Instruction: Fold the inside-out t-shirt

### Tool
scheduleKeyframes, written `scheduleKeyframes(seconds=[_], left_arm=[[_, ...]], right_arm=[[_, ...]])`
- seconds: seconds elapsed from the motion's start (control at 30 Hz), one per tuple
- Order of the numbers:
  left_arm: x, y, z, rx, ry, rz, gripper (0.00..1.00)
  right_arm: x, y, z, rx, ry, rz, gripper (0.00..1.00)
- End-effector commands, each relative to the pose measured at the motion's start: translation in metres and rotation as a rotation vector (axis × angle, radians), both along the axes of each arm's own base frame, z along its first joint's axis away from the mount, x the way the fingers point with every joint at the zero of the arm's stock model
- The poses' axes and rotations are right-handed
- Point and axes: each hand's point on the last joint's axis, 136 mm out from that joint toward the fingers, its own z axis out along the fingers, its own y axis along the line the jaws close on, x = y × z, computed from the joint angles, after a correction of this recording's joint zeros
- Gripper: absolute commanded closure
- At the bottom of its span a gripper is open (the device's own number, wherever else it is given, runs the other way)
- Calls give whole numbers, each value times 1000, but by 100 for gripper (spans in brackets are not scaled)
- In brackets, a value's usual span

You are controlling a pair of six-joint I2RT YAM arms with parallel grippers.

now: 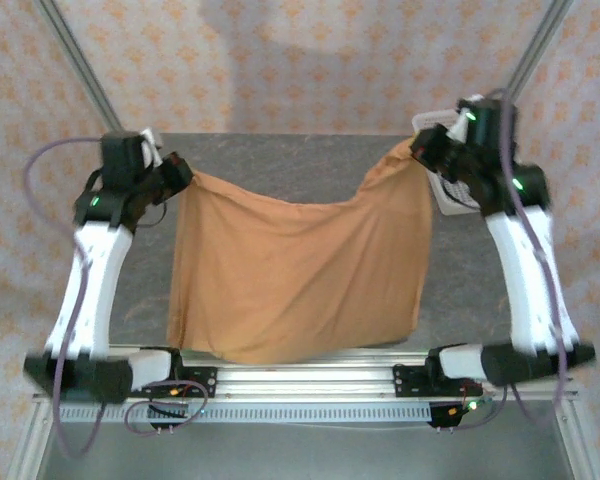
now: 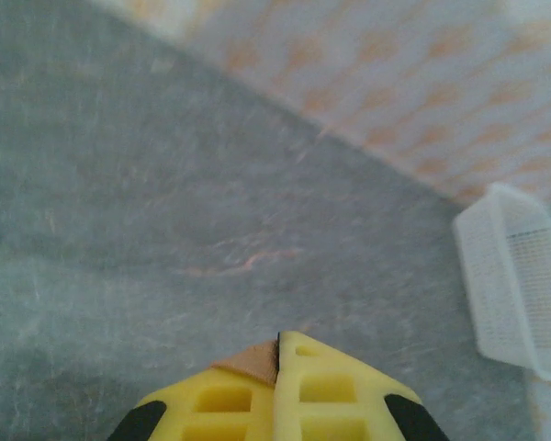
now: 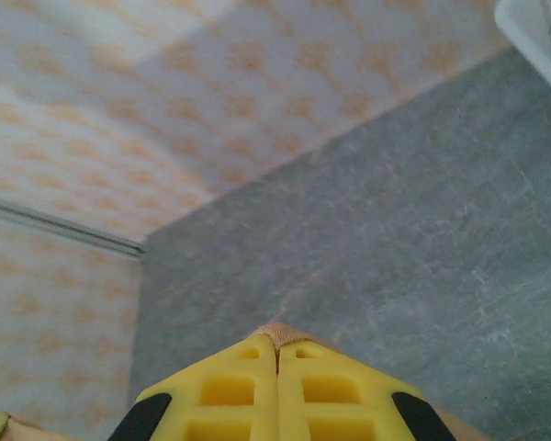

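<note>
Left gripper [image 1: 183, 170] and right gripper [image 1: 417, 150] both pinch one t-shirt [image 1: 300, 270]; one basket [image 2: 514, 276] nearby.

No text, label, brand, number or sign can be read on anything here.

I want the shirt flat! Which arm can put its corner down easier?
Probably left. Both pinch the t-shirt, but the left gripper hangs over bare table; the right gripper is beside the white basket.
</note>
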Motion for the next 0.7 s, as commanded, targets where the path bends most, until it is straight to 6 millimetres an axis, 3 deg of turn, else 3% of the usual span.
scheduleKeyframes(seconds=[0.0,0.17,0.27,0.33,0.43,0.53,0.6,0.67], left_arm=[[51,-2,46,-48,-134,-5,100],[117,0,86,-90,-175,12,100],[138,-2,122,-130,-244,4,100],[143,-2,150,-155,-311,-5,100],[132,3,196,-163,-426,-14,100],[103,12,231,-142,-514,-31,100],[86,14,236,-107,-533,-40,100],[75,14,221,-79,-515,-43,100]], right_arm=[[54,3,32,13,-126,-32,100],[115,2,64,1,-186,-62,100],[124,1,109,26,-307,-58,100],[118,-2,142,79,-402,-45,100],[98,-7,176,93,-504,-19,100],[69,-6,189,48,-540,19,100],[52,-2,186,34,-528,56,100],[38,3,169,39,-491,94,100]])
